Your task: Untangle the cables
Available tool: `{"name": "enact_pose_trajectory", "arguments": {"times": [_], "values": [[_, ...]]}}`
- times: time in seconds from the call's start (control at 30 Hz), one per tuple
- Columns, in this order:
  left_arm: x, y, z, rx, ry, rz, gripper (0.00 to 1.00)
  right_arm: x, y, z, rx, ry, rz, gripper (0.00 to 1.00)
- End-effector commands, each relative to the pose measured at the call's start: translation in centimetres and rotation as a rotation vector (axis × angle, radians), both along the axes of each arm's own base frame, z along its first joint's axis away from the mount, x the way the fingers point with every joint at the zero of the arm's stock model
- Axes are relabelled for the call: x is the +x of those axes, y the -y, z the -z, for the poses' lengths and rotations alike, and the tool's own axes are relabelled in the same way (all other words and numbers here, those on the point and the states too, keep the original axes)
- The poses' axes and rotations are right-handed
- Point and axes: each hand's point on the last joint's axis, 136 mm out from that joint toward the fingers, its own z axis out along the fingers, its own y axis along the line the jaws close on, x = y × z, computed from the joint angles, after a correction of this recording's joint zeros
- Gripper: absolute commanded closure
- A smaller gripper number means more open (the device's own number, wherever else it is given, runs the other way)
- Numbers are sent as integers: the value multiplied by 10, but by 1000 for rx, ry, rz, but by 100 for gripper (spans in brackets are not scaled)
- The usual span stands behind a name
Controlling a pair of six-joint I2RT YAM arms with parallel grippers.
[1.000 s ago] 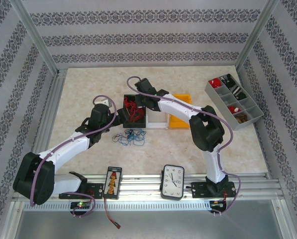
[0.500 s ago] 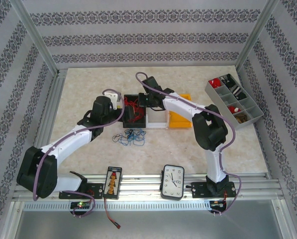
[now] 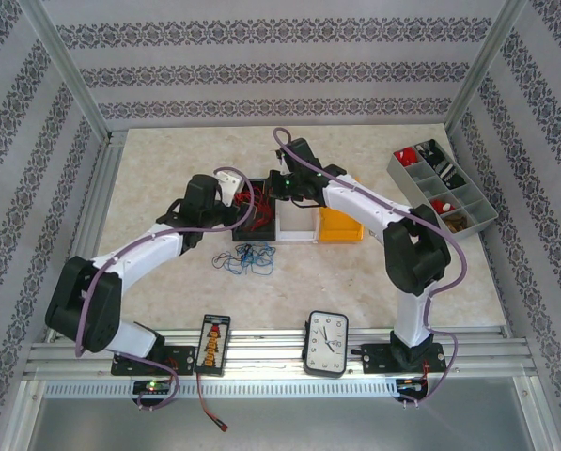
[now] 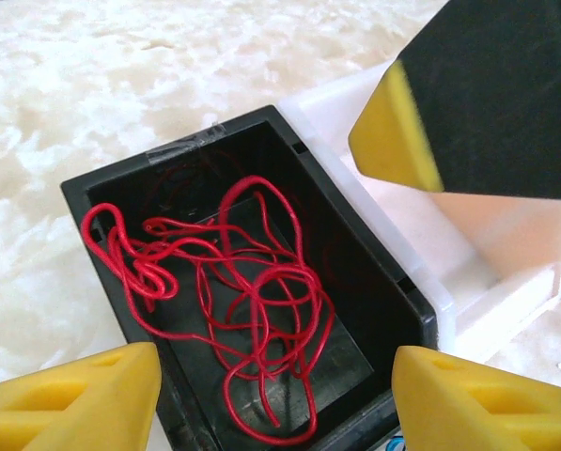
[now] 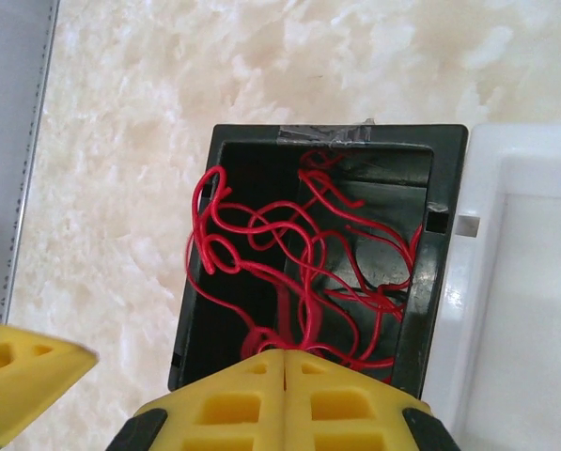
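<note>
1. The left gripper is released: its yellow fingers stand wide apart above the near end of the black bin, with nothing between them.
2. The right gripper is clenched, its fingertips pressed together over the same bin. Red strands run under the tips in the right wrist view. Whether any strand is pinched cannot be told.
3. The red cables lie inside the black bin as one loose tangle of thin, glossy loops, crossing each other many times. One loop rides up against the bin's wall.
4. A strip of clear tape sits on the bin's rim. No lettering on it is legible.
5. The blue cables, mixed with darker strands, lie in a small flat bunch on the table, just beside the bin on the side toward the near edge.
6. A white tray touches the black bin, and an orange bin follows it toward the right edge.
7. A grey organiser sits near the far right corner.
8. A clock and a black device rest at the near edge. Their markings are too small to read.
</note>
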Motion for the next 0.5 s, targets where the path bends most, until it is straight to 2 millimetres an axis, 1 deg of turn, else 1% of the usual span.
{"name": "enact_pose_trajectory", "arguments": {"times": [0.0, 0.13, 0.2, 0.27, 0.3, 0.37, 0.43, 0.47], "values": [[13, 5, -5, 23, 35, 40, 34, -6, 4, -8, 31, -13, -2, 100], [22, 10, 0, 8, 25, 46, 36, -9, 5, -9, 31, -10, -2, 100], [26, 9, 3, 2, 15, 20, 38, -9, 7, -9, 26, -9, 3, 99], [28, 6, 0, -28, 19, -29, 39, -10, 10, -9, 20, -2, 13, 100], [30, 1, -4, -51, 36, -71, 39, -10, 13, -11, 15, 6, 24, 99], [32, -15, -16, -119, 73, -204, 38, -10, 24, -13, -23, 50, 76, 99], [27, -32, -18, -169, 67, -332, 37, -15, 34, -20, -91, 130, 98, 97], [22, -39, -16, -177, 51, -367, 37, -19, 37, -21, -132, 163, 88, 96]]}}
